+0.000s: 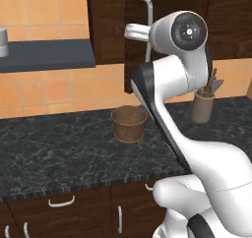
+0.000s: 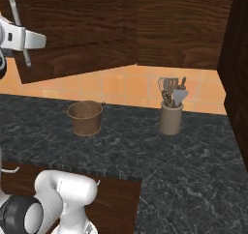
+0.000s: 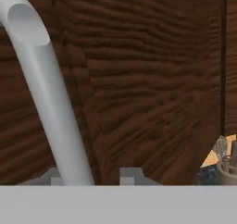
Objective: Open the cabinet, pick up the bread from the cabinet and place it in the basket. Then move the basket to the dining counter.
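The cabinet (image 2: 87,30) is dark-brown wood, and its door stands partway open in the right base view. Its long silver bar handle (image 3: 46,93) runs up between my two fingertips. My gripper (image 3: 90,179) is open around that handle (image 1: 146,15), high above the black counter; the gripper (image 2: 29,40) sits at the door's left edge. The basket (image 1: 129,124), small, round and brown, stands on the black marbled counter below the cabinet, and its inside (image 2: 85,116) looks bare. The bread is hidden behind the door. The dining counter is out of view.
A tan utensil crock (image 1: 203,105) with tools stands right of the basket (image 2: 170,117). A dark shelf (image 1: 47,55) with a grey canister (image 1: 3,43) hangs at the left. Low cabinets with curved handles (image 1: 61,201) run under the counter. A tall dark panel (image 2: 237,68) borders the right.
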Robot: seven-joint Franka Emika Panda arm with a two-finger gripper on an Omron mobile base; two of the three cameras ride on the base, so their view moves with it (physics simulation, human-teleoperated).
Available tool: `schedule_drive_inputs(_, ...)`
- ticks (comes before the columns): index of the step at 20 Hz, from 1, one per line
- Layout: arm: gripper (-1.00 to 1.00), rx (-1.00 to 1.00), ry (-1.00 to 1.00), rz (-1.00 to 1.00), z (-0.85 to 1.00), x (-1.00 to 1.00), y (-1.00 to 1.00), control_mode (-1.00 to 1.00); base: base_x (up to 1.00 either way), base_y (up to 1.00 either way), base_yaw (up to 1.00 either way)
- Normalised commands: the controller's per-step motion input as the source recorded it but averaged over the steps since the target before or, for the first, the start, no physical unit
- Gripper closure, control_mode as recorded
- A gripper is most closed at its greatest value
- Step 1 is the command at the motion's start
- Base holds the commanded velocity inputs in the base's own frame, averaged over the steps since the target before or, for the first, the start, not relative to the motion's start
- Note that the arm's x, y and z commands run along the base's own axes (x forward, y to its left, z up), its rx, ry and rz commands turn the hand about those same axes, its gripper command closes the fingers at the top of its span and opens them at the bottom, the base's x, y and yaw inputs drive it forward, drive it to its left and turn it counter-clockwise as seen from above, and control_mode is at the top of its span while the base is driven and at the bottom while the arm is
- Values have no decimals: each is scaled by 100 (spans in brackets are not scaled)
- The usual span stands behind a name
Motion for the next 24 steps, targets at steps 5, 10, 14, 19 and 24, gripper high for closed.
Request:
schedule_drive_inputs(5, 100, 5, 0, 0, 19, -100, -89, -100, 0, 0, 0)
schedule_drive_inputs(10, -100, 0, 1, 1, 1, -100, -25, -100, 0, 0, 0)
schedule_drive_inputs(14, -100, 4, 0, 1, 0, -100, 22, -100, 0, 0, 0)
schedule_drive_inputs(19, -100, 10, 9, -3, -5, -64, 92, -100, 0, 0, 0)
schedule_drive_inputs(24, -100, 27, 4, -7, -34, 20, 95, -100, 0, 0, 0)
